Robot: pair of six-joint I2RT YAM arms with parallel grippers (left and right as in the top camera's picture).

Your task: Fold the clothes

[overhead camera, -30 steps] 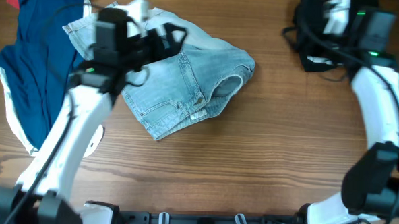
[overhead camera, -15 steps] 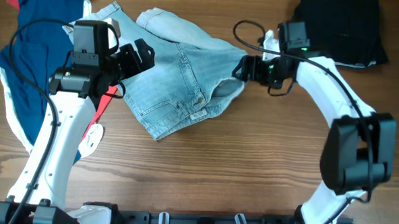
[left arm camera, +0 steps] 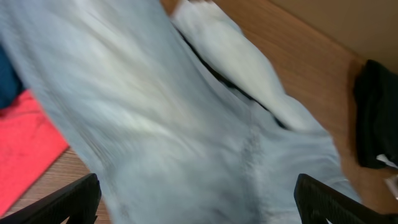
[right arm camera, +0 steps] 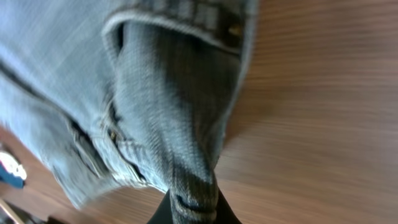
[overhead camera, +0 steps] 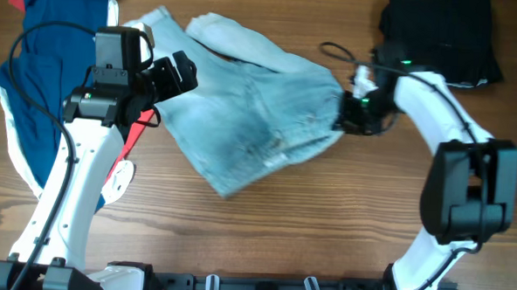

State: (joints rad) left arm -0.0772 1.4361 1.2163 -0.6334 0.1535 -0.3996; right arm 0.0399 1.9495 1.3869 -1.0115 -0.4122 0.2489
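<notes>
We see the pale faded-blue denim shorts [overhead camera: 251,110] lying rumpled on the brown wooden counter [overhead camera: 325,218], just beside the navy cloth garment [overhead camera: 44,57]. Our right gripper [overhead camera: 349,116] has its jaws pinching a denim fold at the edge farthest from that garment — our left gripper [overhead camera: 181,72] hangs over the nearer edge, jaws spread.

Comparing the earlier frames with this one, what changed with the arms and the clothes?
The right gripper swung from over the black garment to the right edge of the denim shorts. It shut on that edge and pulled it rightward, shifting the shorts. The left gripper backed off to their left edge, open. The black garment and the navy garment stayed put.
</notes>
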